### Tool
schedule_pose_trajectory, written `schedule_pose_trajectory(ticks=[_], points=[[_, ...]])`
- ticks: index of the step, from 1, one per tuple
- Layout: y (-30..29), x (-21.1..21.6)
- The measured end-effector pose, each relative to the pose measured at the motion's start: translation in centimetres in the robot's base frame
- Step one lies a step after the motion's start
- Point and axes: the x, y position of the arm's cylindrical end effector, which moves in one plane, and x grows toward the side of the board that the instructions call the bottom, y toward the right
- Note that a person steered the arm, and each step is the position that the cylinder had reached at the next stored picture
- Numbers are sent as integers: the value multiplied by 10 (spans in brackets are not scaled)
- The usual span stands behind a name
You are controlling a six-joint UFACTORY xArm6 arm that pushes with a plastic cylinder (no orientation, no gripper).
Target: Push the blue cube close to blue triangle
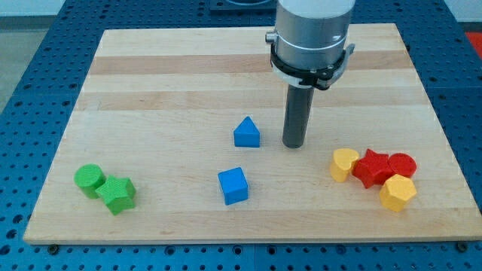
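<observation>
The blue cube point(233, 185) lies on the wooden board near the view's bottom centre. The blue triangle point(246, 132) lies a little above it and slightly to the right, with a gap between them. My tip point(294, 144) rests on the board just to the right of the blue triangle, apart from it, and above and to the right of the blue cube.
A green cylinder point(89, 180) and a green star block point(117, 195) lie at the bottom left. At the right lie a yellow heart block point(344, 164), a red star block point(372, 168), a red cylinder point(401, 164) and a yellow hexagon block point(398, 193). The board's edge point(241, 239) runs along the bottom.
</observation>
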Motion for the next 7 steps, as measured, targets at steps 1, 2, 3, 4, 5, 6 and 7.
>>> schedule_pose_trajectory(ticks=[1, 2, 3, 4, 5, 6, 7], points=[[3, 4], [14, 23], [25, 41], [38, 61], [49, 80], [56, 98], [62, 113]])
